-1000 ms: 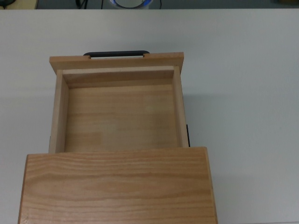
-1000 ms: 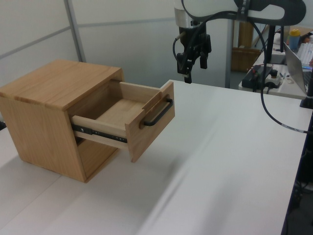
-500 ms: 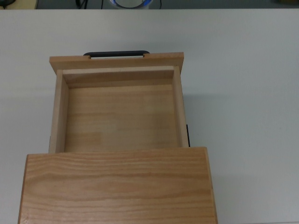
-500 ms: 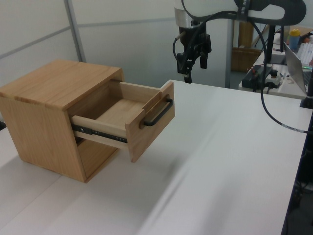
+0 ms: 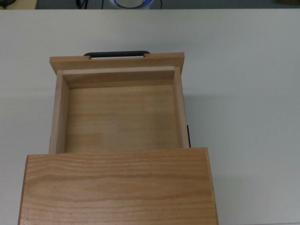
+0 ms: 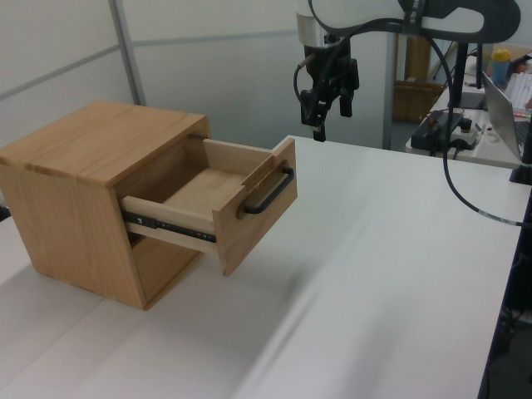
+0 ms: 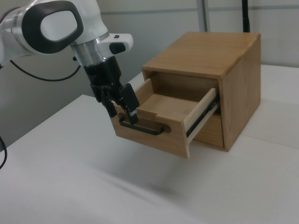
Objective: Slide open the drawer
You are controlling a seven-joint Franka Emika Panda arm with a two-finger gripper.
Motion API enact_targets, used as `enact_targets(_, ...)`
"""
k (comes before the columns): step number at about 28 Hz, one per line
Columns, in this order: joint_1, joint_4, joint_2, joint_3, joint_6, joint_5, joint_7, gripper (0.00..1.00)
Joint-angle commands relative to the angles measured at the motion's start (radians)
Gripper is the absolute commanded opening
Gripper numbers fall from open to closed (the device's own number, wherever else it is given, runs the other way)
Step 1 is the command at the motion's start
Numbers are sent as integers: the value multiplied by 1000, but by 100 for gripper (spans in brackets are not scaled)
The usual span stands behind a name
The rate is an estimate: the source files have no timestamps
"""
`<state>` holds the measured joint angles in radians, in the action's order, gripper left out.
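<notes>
I see drawer (image 6: 218,202) pulled well out of cabinet (image 6: 79,187) on white table (image 6: 374,274), inside bare, black handle (image 6: 268,193) facing outward. My hand (image 6: 329,116) hangs in air above table, apart from handle, fingers spread, gripping nothing.

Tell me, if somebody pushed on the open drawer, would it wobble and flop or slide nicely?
The drawer would probably slide straight, since it rides on a metal rail along its side. It looks stiff, being made of wooden boards. Empty inside, it is likely light to move. The cabinet seems broad and flat-bottomed, so it should hardly tip.
</notes>
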<state>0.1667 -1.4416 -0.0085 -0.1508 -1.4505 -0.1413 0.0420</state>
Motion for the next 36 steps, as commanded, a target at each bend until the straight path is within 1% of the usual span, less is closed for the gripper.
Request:
enact_targets(1,-1,17,4,2,18,16,2,100)
enact_targets(16,-1,18,5,4,10,17,2,100)
enact_targets(21,-1,29,5,4,10,17,2,100)
enact_targets(25,-1,33,2,4,10,31,2,100)
enact_targets(28,-1,38,2,4,10,57,2,100)
enact_targets(36,-1,38,1,4,13,65,-4,100)
